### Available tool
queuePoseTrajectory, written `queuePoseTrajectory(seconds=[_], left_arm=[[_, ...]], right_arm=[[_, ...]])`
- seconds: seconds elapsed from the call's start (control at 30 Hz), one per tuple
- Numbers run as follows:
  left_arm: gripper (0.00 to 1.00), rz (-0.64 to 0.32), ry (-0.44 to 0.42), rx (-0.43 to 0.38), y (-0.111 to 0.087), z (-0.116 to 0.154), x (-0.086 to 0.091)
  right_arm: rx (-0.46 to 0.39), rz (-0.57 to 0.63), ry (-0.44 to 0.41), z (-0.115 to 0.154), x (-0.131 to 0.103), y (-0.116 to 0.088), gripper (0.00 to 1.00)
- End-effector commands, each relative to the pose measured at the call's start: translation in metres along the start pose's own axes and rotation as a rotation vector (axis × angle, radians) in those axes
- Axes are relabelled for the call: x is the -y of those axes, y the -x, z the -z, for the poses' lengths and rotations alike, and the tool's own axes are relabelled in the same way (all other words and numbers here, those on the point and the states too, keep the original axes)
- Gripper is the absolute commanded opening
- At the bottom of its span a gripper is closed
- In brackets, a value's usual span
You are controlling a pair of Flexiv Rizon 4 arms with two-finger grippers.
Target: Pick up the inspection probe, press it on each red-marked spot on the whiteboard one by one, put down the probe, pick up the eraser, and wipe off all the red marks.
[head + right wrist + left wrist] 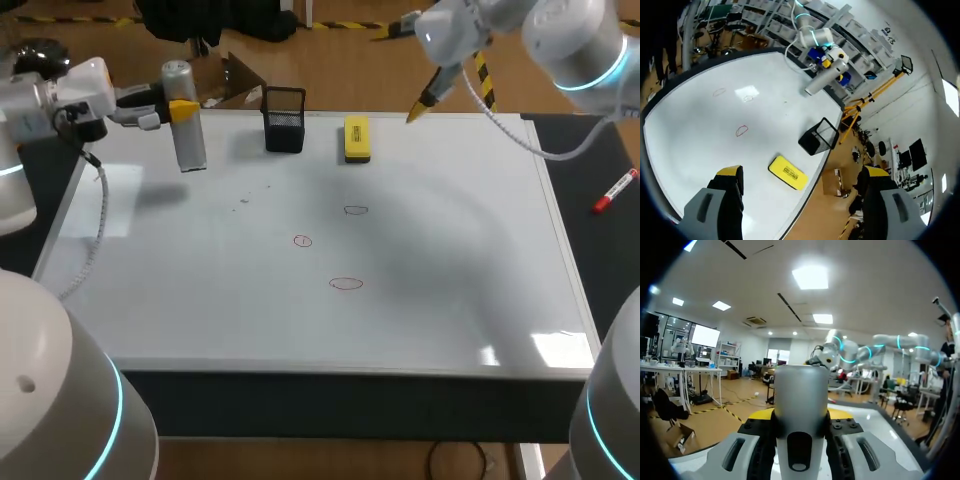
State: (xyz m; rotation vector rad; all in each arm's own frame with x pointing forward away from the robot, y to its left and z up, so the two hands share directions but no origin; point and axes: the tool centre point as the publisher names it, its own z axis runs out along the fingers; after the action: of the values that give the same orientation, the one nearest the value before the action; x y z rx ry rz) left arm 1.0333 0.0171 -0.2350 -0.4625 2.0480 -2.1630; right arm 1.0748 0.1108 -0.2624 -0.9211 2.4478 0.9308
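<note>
Three red marks (346, 283) lay mid-whiteboard (450, 260). At the far left, the left hand (183, 108) was clamped on the upright silver probe (188, 145). Rightward along the far edge stood a black mesh holder (285, 122), contents indiscernible, then the yellow eraser (356, 138), with the right hand (420, 108) above, fingers apart.

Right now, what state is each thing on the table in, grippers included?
Grey cylindrical inspection probe: upright, held by the left gripper.
Left gripper: shut on the probe.
Right gripper: open, empty.
Yellow rectangular eraser: lying flat on the whiteboard, untouched.
Black mesh holder: upright.
Three red marks: unwiped.
Red marker pen: lying beside the whiteboard.
</note>
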Motion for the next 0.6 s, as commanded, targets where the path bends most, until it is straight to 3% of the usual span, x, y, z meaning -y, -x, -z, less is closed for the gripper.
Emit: queuePoseTrajectory(seconds=[0.03,0.3,0.6], left_arm=[[0.0,-0.003,0.001,0.334,-0.006,0.0,0.003],[0.0,-0.003,0.001,0.334,-0.006,0.0,0.003],[0.0,-0.003,0.001,0.334,-0.006,0.0,0.003]], right_arm=[[-0.459,0.346,0.024,-0.005,0.008,-0.002,1.0],[-0.566,0.457,0.018,-0.024,0.014,-0.005,1.0],[-0.625,0.579,-0.006,-0.046,0.019,-0.005,1.0]])
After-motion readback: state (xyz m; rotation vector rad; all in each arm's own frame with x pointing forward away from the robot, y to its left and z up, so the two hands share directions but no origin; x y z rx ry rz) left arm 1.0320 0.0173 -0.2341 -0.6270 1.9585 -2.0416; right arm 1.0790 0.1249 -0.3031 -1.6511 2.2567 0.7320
